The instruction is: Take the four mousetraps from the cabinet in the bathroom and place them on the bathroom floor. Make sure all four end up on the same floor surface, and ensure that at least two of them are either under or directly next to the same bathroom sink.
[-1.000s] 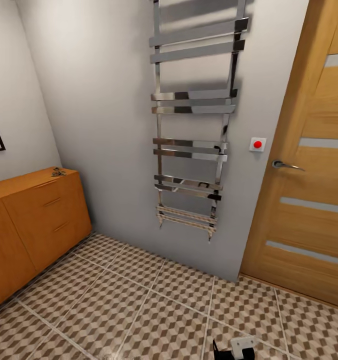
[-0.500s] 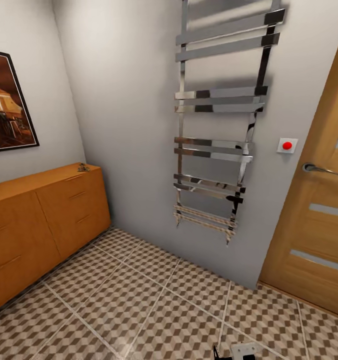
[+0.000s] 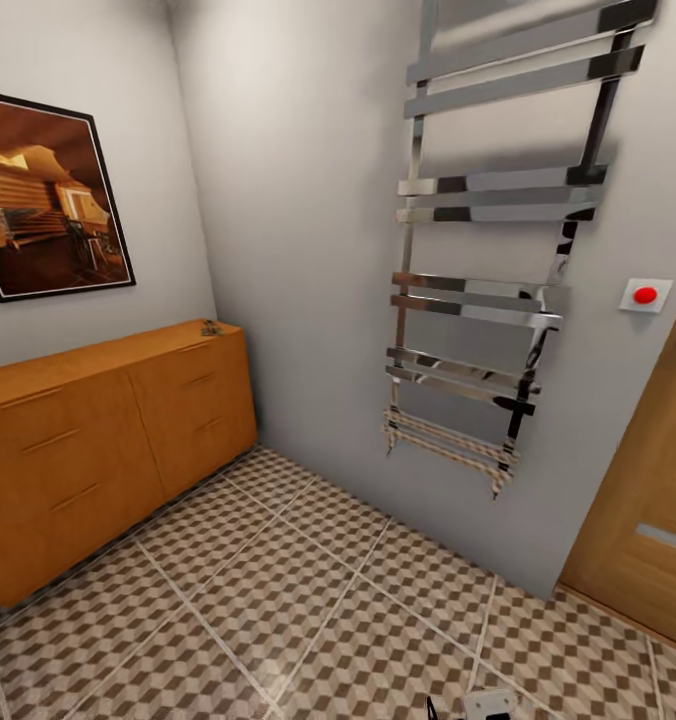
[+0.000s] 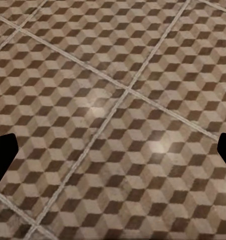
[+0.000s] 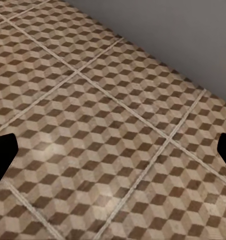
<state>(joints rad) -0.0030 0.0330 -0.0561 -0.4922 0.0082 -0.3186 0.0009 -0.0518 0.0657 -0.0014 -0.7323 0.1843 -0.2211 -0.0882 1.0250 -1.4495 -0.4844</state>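
Mousetraps sit on the cabinet top's far corner, well ahead of both end effectors, left and right spread open, empty over bathroom floor, for approach.

The orange-brown cabinet stood on the cube-patterned bathroom floor against the wall. A small dark cluster, probably the mousetraps, lay on its top at the far corner.
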